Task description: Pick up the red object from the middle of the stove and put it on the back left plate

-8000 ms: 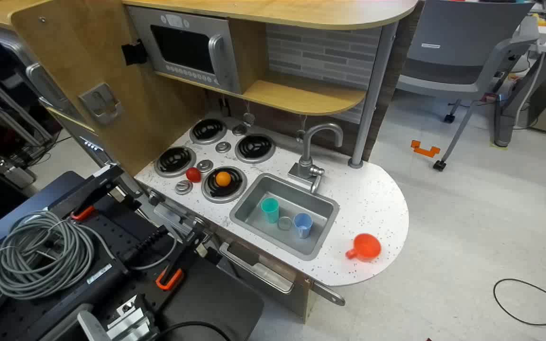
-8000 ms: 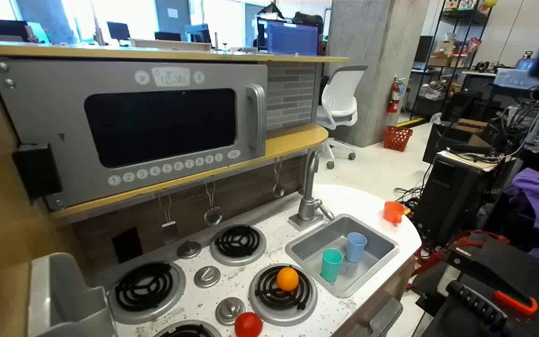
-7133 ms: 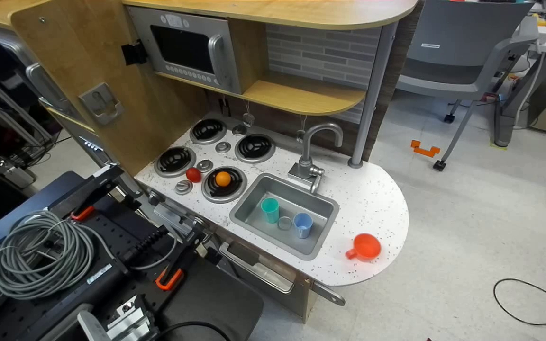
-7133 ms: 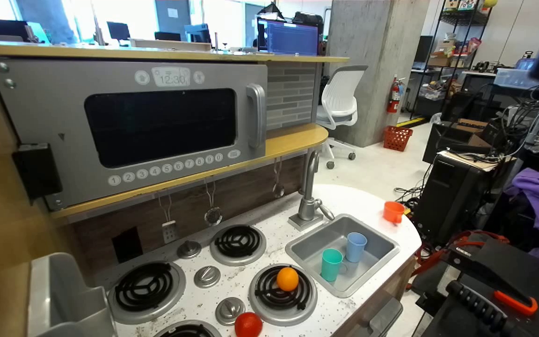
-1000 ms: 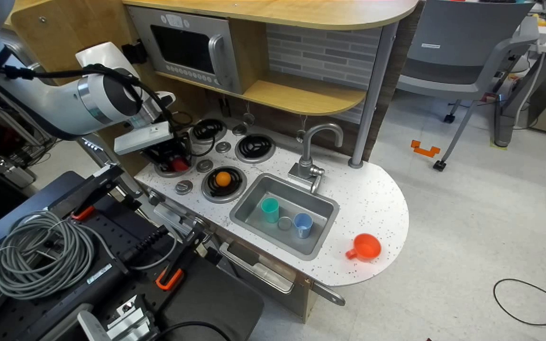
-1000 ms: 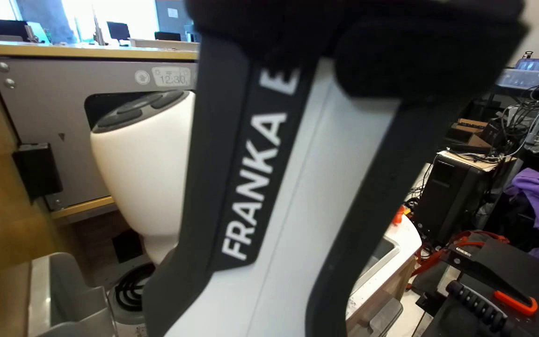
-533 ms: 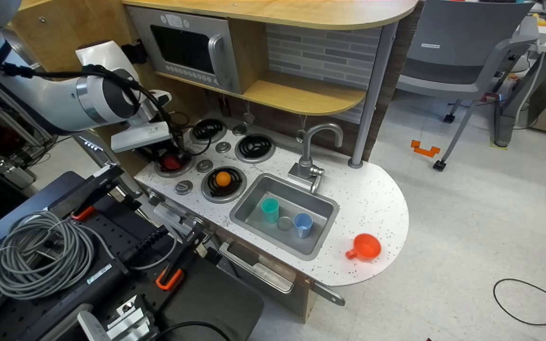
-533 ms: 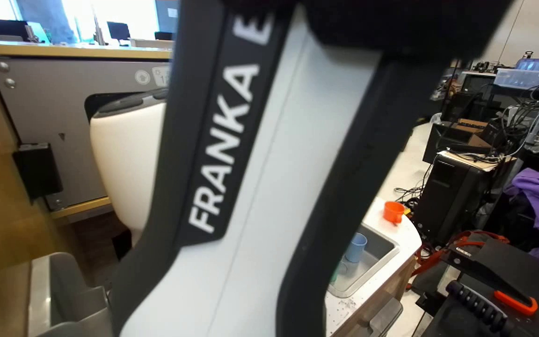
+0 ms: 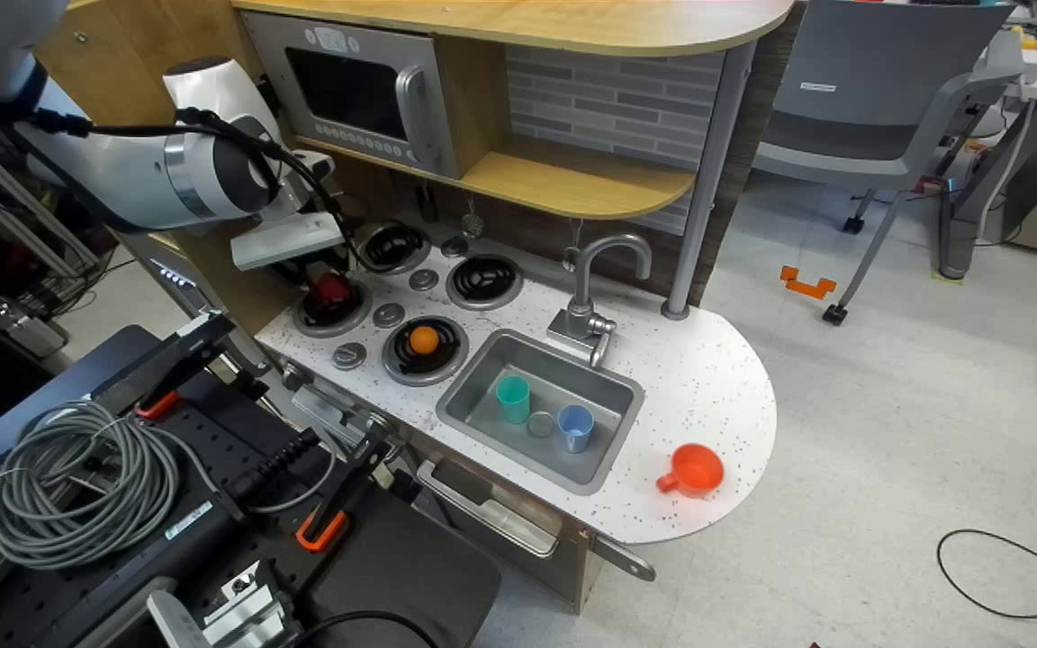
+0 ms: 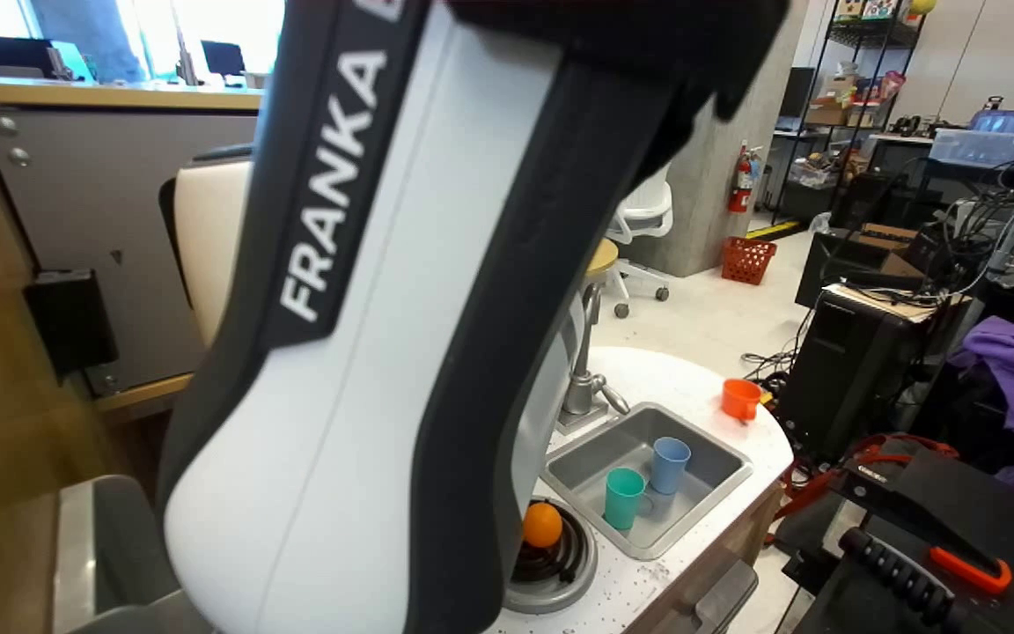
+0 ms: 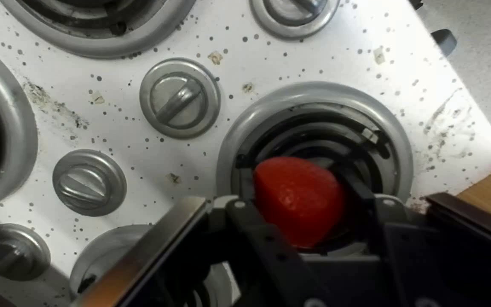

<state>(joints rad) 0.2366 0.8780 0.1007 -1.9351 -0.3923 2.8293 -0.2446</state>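
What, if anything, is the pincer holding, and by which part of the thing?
The red object, held by two opposite sides in the pincer, as the wrist view shows.

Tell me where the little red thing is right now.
In the wrist view, the red object is right of centre, held in the gripper over a burner disc; in an exterior view, it appears left of the orange ball.
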